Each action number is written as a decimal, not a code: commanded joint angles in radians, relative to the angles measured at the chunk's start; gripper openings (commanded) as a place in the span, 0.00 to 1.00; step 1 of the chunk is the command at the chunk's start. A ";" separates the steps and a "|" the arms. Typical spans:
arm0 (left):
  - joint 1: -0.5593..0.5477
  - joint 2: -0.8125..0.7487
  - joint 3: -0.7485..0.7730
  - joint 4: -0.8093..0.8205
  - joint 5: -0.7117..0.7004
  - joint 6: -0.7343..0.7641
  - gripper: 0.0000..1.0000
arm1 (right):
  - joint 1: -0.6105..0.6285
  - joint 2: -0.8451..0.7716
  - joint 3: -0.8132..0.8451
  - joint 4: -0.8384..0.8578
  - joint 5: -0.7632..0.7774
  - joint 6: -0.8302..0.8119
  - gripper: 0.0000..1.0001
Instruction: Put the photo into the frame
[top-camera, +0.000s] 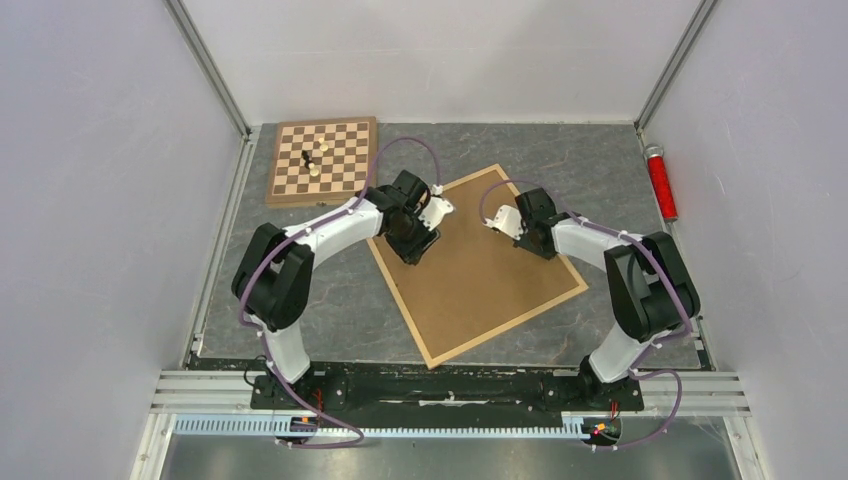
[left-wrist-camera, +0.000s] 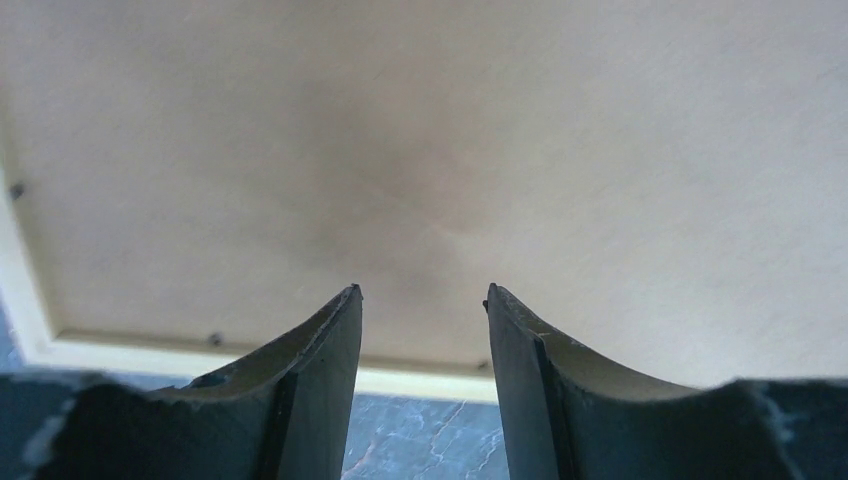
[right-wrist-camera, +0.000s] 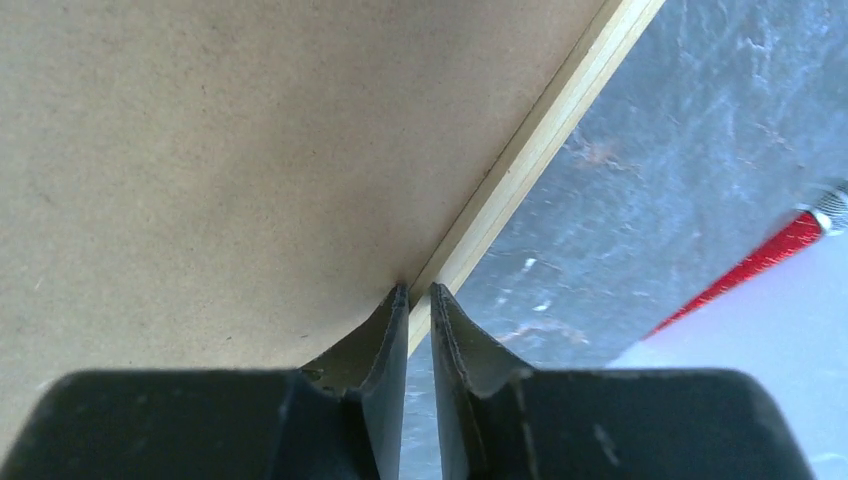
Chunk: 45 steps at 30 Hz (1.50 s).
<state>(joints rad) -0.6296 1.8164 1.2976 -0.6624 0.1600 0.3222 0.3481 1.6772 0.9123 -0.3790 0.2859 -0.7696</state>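
Top external: frame (top-camera: 510, 327) flat on table (top-camera: 340, 300), set diagonal, brown backing board (top-camera: 480, 270) filling it. Left gripper (left-wrist-camera: 422, 292) over board near frame's left corner, jaws moderately apart, holding nothing. Right gripper (right-wrist-camera: 418, 290) at frame's far-right rail, jaws nearly closed, thin slit.

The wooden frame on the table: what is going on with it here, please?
Two robot arms are working on the frame, which lies back side up on the table with its brown backing board in place. The left pincer hovers open over the board, close to the frame's border. The right pincer, its fingers almost together, is at the frame's far edge. The photo is not visible in any view.
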 joint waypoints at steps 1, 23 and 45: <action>0.041 -0.006 0.068 -0.006 -0.038 -0.013 0.57 | -0.075 0.065 0.001 0.020 0.069 -0.217 0.17; 0.125 0.747 1.123 -0.231 -0.189 -0.101 0.81 | -0.213 0.123 0.213 0.114 -0.434 -0.163 0.37; 0.161 0.744 0.953 -0.299 0.019 -0.156 0.10 | -0.212 0.029 0.195 0.071 -0.480 0.041 0.36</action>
<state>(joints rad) -0.4881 2.5473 2.3276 -0.8600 0.1295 0.2131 0.1352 1.7649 1.1038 -0.3035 -0.1833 -0.8112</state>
